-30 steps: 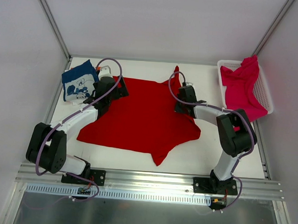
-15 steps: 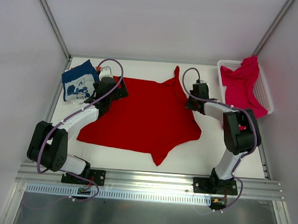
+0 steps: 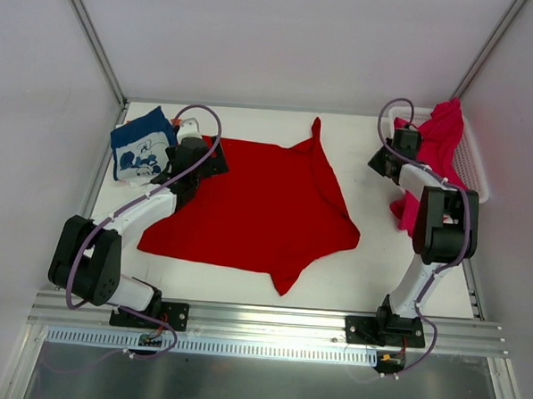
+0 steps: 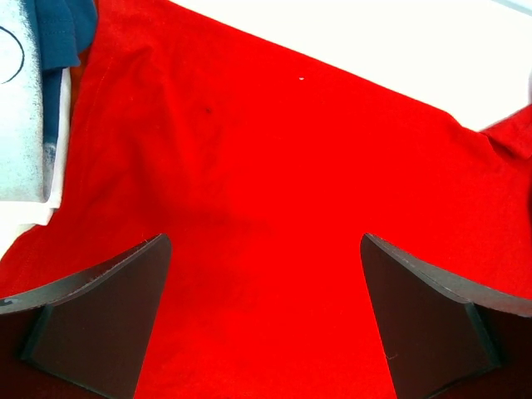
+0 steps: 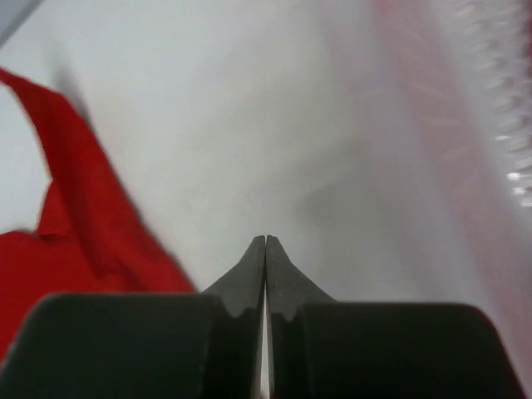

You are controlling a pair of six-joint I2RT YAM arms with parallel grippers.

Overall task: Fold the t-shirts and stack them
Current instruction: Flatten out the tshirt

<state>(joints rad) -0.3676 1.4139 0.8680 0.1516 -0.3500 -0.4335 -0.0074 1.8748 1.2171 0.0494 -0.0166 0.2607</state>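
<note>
At the far left corner of the red t-shirt, the left gripper hangs with its fingers set wide apart and nothing between them. Red cloth fills the view beneath it. That shirt lies spread across the middle of the table, skewed, with one pointed flap reaching far and another reaching near. The navy t-shirt lies folded just beside it at the far left.

The right gripper is pressed together on nothing, just beside the left wall of the basket. The pink t-shirt is heaped there and spills over the rim.

Assessment: the red shirt lies left and nearward of the right gripper, well apart. The left arm is nearer to it, and the right arm is nearer to the pink one.
</note>
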